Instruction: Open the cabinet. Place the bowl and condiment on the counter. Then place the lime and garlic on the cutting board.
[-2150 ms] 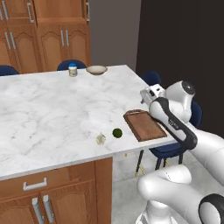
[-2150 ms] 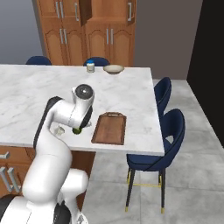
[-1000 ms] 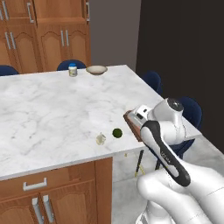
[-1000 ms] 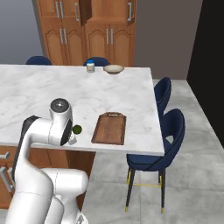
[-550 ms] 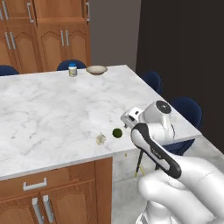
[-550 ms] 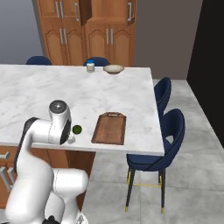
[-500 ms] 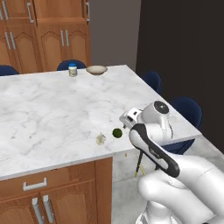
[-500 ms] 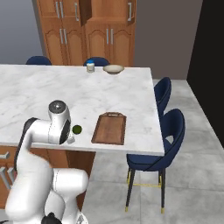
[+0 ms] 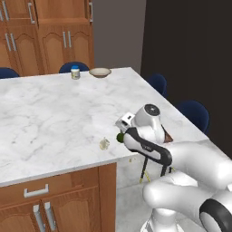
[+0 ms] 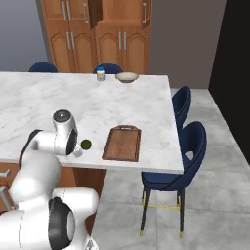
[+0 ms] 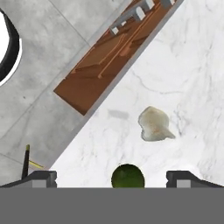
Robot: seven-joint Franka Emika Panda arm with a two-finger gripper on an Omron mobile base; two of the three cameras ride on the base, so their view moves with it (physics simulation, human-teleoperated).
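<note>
Directly above lime (image 11: pixel 127 176) — wide-spread gripper (image 11: pixel 111 179).

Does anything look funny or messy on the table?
Nothing is spilled or broken. The lime and garlic sit loose near the counter edge, not on the empty cutting board. The open tool hangs above the lime. The bowl stands upright.

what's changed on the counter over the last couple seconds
The arm swung from over the cutting board toward the near counter edge, and its open gripper now hangs over the lime, with the garlic just beyond. Nothing was grasped or released. Lime, garlic, board, bowl and condiment lie as before.
</note>
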